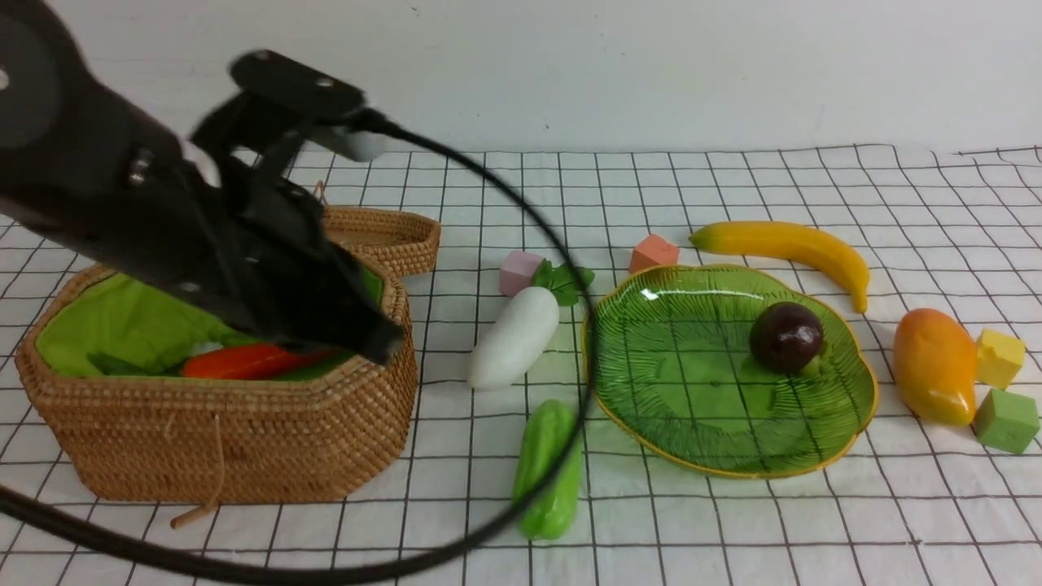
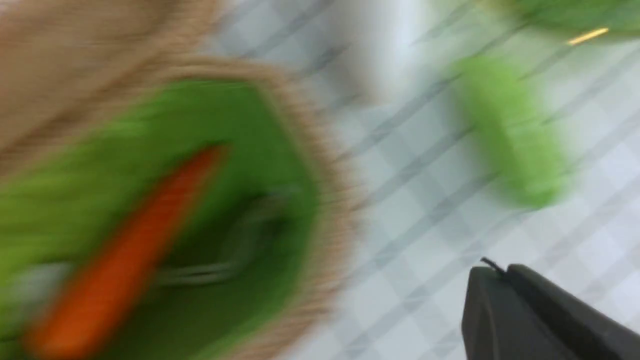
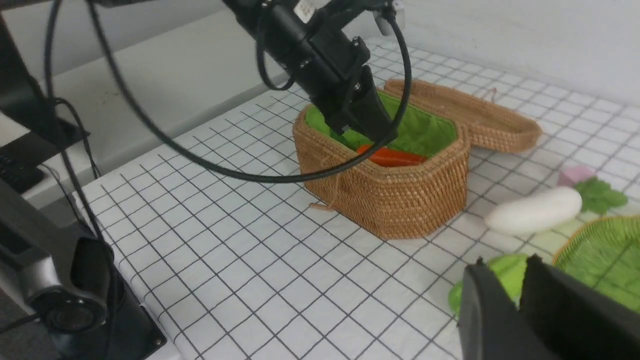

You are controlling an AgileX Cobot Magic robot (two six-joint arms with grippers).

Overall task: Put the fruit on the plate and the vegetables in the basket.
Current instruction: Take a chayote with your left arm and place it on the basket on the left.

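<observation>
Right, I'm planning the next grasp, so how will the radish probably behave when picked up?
The radish looks smooth and glossy, so it may slip. Its rounded, elongated body could roll sideways if nudged. The leaves look thin, so they would probably flex.

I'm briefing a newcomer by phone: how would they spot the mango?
Find the large translucent green leaf-shaped dish. On the table just right of it sits the plump orange-yellow toy mango. Unlike the small yellow and green cubes beside it, it's rounded.
</observation>
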